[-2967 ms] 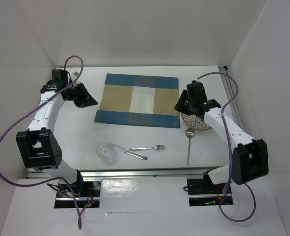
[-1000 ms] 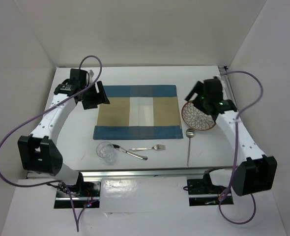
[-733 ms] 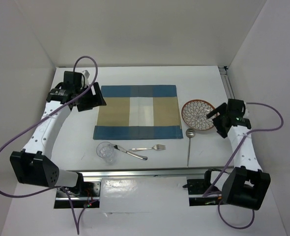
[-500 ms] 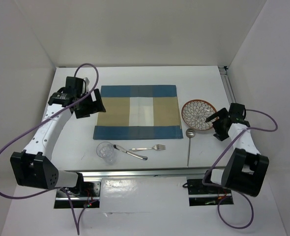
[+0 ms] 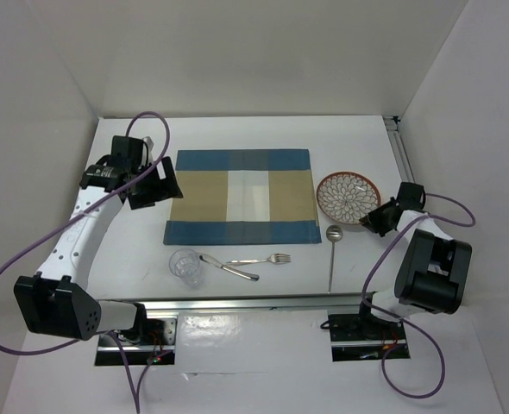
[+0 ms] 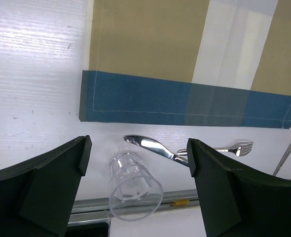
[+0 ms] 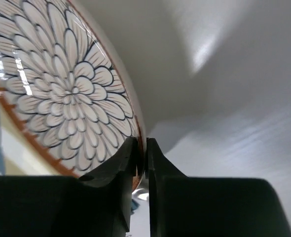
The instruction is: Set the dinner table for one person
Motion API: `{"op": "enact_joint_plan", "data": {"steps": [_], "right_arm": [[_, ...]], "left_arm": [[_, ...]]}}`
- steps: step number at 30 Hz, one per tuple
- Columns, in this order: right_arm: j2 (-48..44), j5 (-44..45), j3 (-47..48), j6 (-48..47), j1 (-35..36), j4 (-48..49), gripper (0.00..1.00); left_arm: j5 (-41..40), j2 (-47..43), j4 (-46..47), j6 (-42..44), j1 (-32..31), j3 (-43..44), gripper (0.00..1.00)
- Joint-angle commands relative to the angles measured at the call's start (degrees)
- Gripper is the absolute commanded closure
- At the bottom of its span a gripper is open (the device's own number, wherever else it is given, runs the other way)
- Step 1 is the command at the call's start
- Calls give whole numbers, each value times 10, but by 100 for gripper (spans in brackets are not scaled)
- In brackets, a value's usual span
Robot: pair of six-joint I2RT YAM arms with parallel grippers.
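Overhead cam is bright and really even, soft white light bouncing around the box, so the big plain white tabletop (image 5: 134, 250) nearly washes out and the arms only throw faint grey shadows. Left wrist cam is sharp on the blue-and-tan striped cloth placemat (image 6: 145, 49). Streaky glare runs over the white surface at left, and the left gripper (image 6: 138, 145) looks dark and a bit soft up close. Right wrist cam: white glints on the glossy round flower-pattern plate with the orange rim (image 7: 61, 89), right gripper (image 7: 140, 146) nearly black, bright patch top right, soft shadow below it.
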Motion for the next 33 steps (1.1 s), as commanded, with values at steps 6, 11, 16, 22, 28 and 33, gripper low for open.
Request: {"op": "enact_joint_plan", "data": {"steps": [6,11,16,22,28,33], "right_arm": [[-60,10,110,-18,4,-6,100],[-77,-6,196,-40,46,-31,100],[-62,-56,253,-38,143,-35,100],[1,-89,245,42,294,48,100],[126,-91,316,74,386,82,100],[212,-84,371,85,431,89,100]], "left_arm": [[-20,-14,-15,-3,-2,32,3],[-7,-14,-21,-3,-2,44,4],[-2,-14,-26,-8,-2,61,4],[-27,-28,-35,-48,-2,69,5],[-40,-50,-51,-64,-2,62,9],[-27,-121,-72,-78,-2,-13,13]]}}
